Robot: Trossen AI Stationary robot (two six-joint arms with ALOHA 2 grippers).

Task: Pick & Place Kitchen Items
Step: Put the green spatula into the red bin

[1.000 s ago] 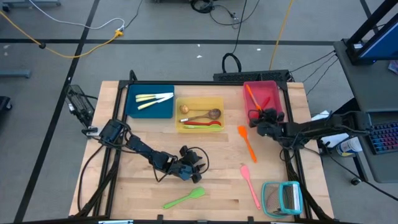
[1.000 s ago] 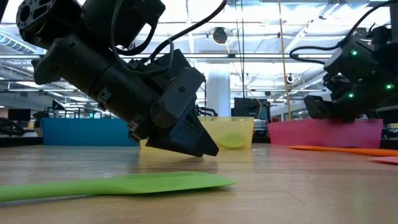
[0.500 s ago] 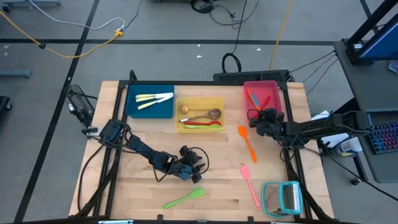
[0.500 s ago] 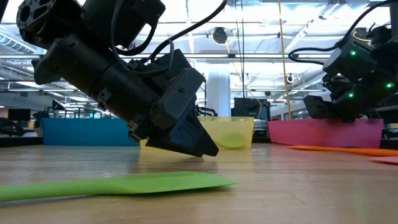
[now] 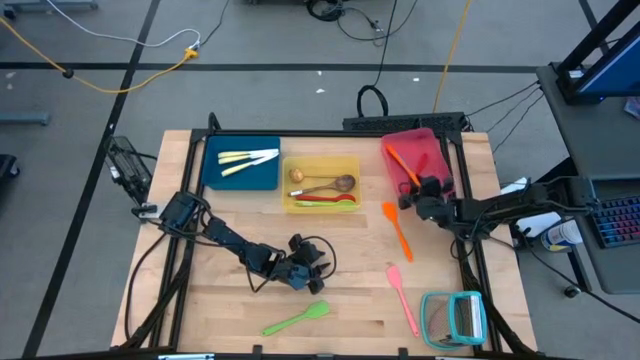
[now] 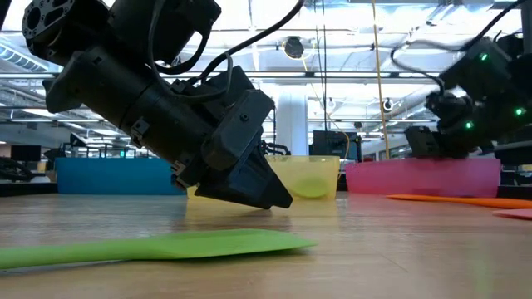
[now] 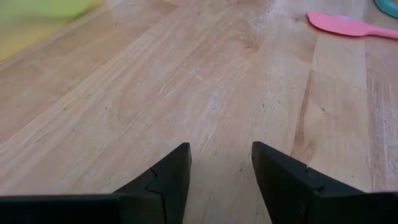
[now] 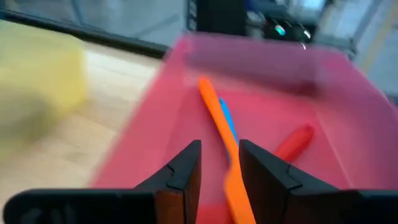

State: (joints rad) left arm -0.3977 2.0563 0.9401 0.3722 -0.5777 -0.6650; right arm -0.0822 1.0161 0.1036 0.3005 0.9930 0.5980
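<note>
On the table (image 5: 240, 300), three loose spatulas: green (image 5: 296, 320), orange (image 5: 398, 233), pink (image 5: 402, 296).

I'm seeing a blue tray (image 5: 240, 163) holding pale yellow cutlery (image 5: 247, 159), a yellow tray (image 5: 321, 184), and a pink tray (image 5: 432, 150) showing an orange spatula (image 8: 219, 119); on the light wooden table (image 5: 200, 300) a green spatula (image 5: 296, 320), a pink spatula (image 5: 402, 295) and a teal-framed rack (image 5: 454, 318) are lying
</note>
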